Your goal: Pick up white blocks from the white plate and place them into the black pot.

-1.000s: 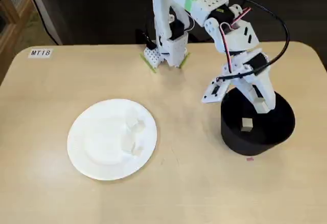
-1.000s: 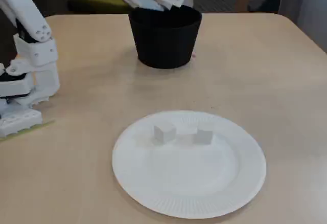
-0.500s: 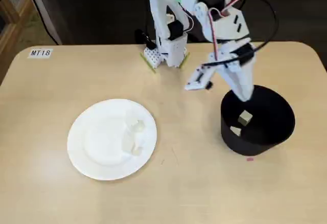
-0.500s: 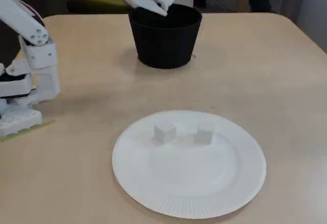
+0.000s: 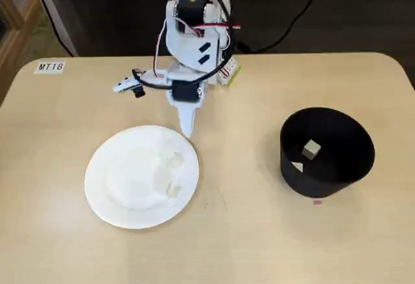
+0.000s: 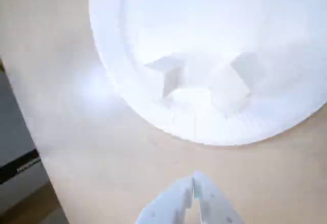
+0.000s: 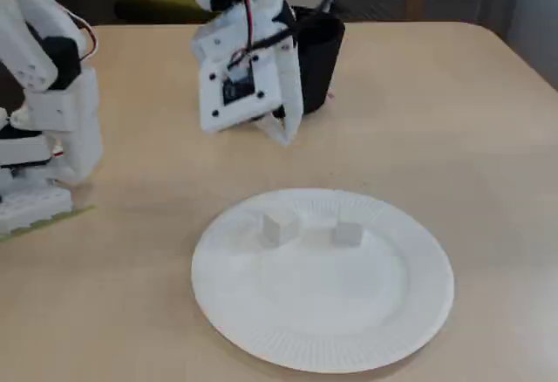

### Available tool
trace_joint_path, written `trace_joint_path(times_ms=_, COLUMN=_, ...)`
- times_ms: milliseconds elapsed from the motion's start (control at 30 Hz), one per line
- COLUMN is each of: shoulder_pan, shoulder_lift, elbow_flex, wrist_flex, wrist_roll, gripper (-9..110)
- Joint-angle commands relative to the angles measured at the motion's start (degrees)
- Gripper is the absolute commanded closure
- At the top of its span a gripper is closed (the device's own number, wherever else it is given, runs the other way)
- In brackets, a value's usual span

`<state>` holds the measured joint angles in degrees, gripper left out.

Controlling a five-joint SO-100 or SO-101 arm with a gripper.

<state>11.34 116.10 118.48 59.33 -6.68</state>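
The white plate (image 5: 123, 187) lies at the left of the table, and also shows in the other fixed view (image 7: 323, 312) and the wrist view (image 6: 133, 96). Two white blocks (image 7: 279, 228) sit on it, pale and hard to separate in the first fixed view (image 5: 174, 161) and blurred in the wrist view (image 6: 171, 73). The black pot (image 5: 327, 167) stands to the right with two white blocks (image 5: 312, 149) inside; it is partly hidden behind the arm in the other fixed view (image 7: 321, 51). My gripper (image 5: 187, 127) (image 7: 284, 134) (image 6: 194, 183) is shut and empty, pointing down just beyond the plate's far rim.
The arm's base (image 7: 44, 138) stands at the table's back edge. A label reading MT18 (image 5: 50, 67) is stuck at the back left corner. A small pink mark (image 5: 317, 201) lies in front of the pot. Bare tabletop lies between plate and pot.
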Motion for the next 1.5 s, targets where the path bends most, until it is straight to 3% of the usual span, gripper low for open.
trace_joint_path(times_ms=0, shoulder_pan=1.4, shoulder_lift=-4.8, elbow_flex=-4.8, wrist_flex=-1.2, wrist_roll=1.1, gripper=102)
trace_joint_path(times_ms=200, shoulder_pan=2.5, shoulder_lift=-9.1, elbow_flex=-6.7, wrist_flex=-2.1, wrist_roll=1.4, gripper=79)
trace_joint_path(times_ms=1100, shoulder_pan=5.7, shoulder_lift=-40.6, elbow_flex=-29.2, wrist_flex=-0.2, wrist_roll=-0.4, gripper=75)
trace_joint_path(times_ms=1200, shoulder_pan=6.3, shoulder_lift=-44.7, elbow_flex=-32.7, wrist_flex=-0.2, wrist_roll=-0.5, gripper=81)
trace_joint_path(times_ms=1333, shoulder_pan=7.0, shoulder_lift=-49.3, elbow_flex=-37.7, wrist_flex=0.4, wrist_roll=0.1, gripper=104)
trace_joint_path(times_ms=1467, shoulder_pan=7.1, shoulder_lift=-49.0, elbow_flex=-38.4, wrist_flex=0.1, wrist_roll=-0.4, gripper=104)
